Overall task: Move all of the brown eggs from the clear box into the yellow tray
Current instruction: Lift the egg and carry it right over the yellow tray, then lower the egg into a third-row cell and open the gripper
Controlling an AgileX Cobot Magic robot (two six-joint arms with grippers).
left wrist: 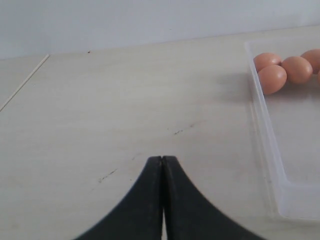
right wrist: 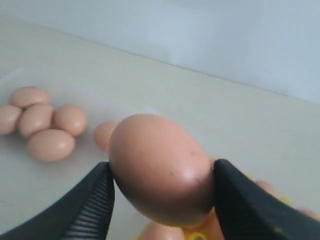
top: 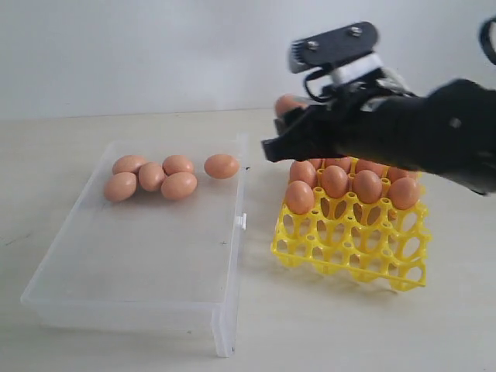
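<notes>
My right gripper (right wrist: pixel 162 175) is shut on a brown egg (right wrist: pixel 160 167), held in the air above the far left part of the yellow tray (top: pixel 349 244); that held egg (top: pixel 288 104) peeks out behind the gripper (top: pixel 285 128) in the exterior view. Several brown eggs (top: pixel 335 180) fill the tray's far rows, while its near cups stand bare. Several more eggs (top: pixel 152 176) lie at the far end of the clear box (top: pixel 139 271), one egg (top: pixel 222 166) a little apart. My left gripper (left wrist: pixel 162 159) is shut with nothing in it, over bare table beside the box (left wrist: pixel 270 150).
The clear box has a small latch tab (top: pixel 241 222) on the wall that faces the tray, with a narrow strip of table between them. A pale wall rises behind the table. The right arm (top: pixel 434 132) hangs over the tray's far right.
</notes>
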